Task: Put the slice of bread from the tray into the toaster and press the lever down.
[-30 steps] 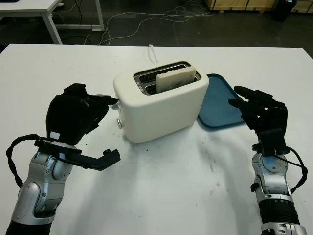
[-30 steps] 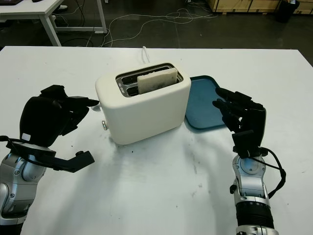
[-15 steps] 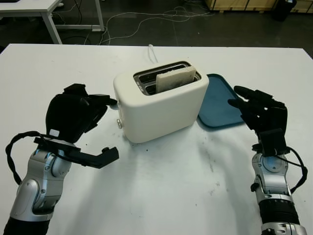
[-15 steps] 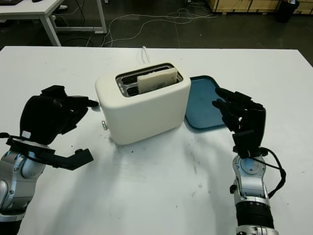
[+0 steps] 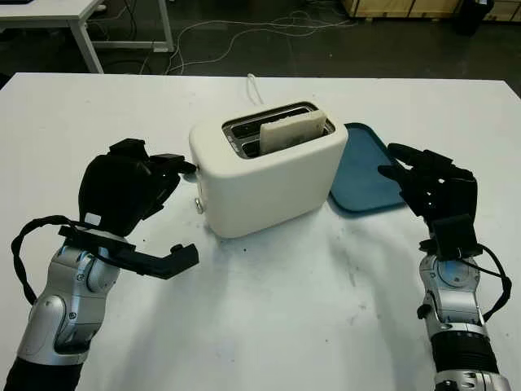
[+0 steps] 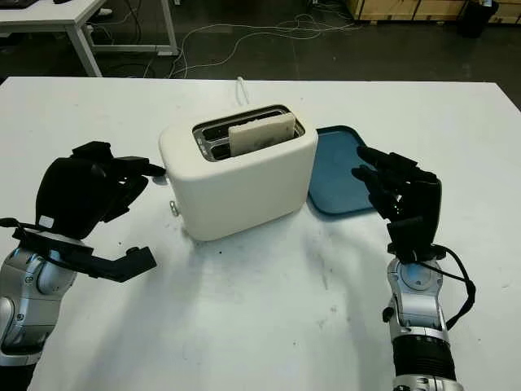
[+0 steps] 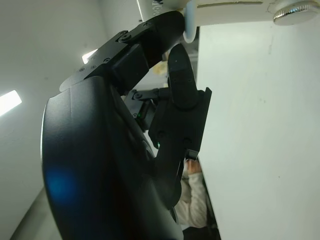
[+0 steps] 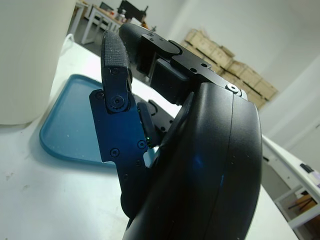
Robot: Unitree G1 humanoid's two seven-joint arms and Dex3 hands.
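Left hand (image 5: 124,189): raised off the bench at left, palm side turned toward centre, holding nothing. Its fingers (image 5: 175,163) reach forward and inward; thumb link juts out low near the wrist. Left forearm comes up from bottom-left, cable looped beside it.

Right hand (image 5: 433,194): upright at right, open, holding nothing, fingers (image 5: 404,154) pointing up and slightly inward. Right forearm near vertical from the bottom-right edge, cable looped at the wrist.

We wore a glossy black shell on each robot hand, left (image 5: 122,191) and right (image 5: 431,191), above silver jointed forearms looped with black cables, small screws studding the fingers (image 8: 115,65).
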